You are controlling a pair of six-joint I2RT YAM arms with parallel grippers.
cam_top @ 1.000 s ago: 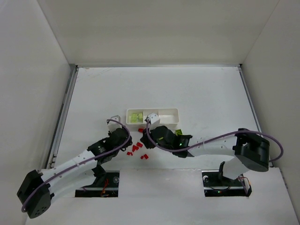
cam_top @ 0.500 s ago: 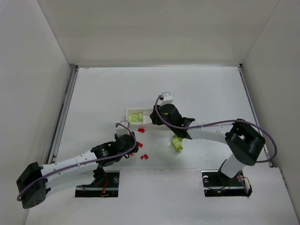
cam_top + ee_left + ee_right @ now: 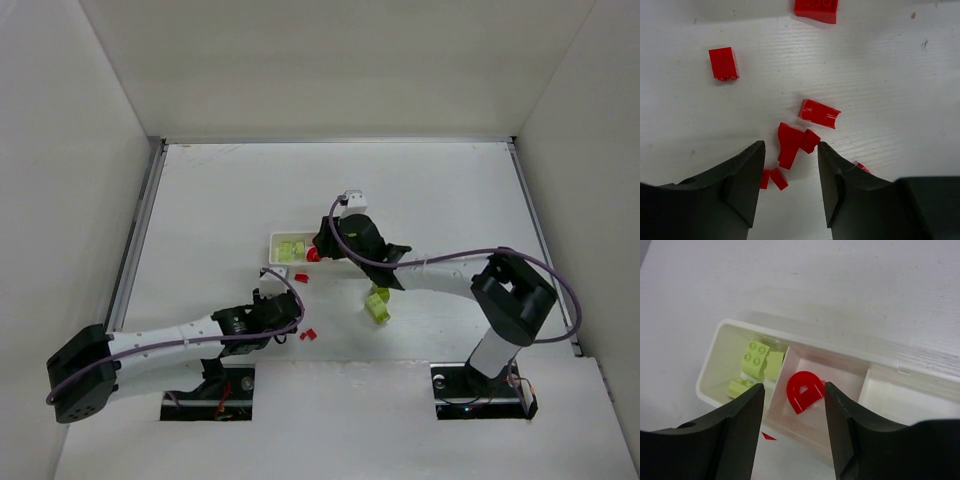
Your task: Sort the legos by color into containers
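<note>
Progress: your right gripper (image 3: 791, 390), a second ago at the red legos (image 3: 818, 113) by the near edge of the tray, now hangs open over the tray (image 3: 850, 347), a red arch (image 3: 804, 390) lying in its middle compartment, while your left gripper (image 3: 790, 147), jaws apart, straddles the rest.

The left arm (image 3: 165, 343) and right arm (image 3: 445, 281) have white shells and bulky black joints. A purple cable (image 3: 576, 310) loops along each. A white block (image 3: 351, 200) caps the right wrist. The jaws are matte dark grey wedges.
</note>
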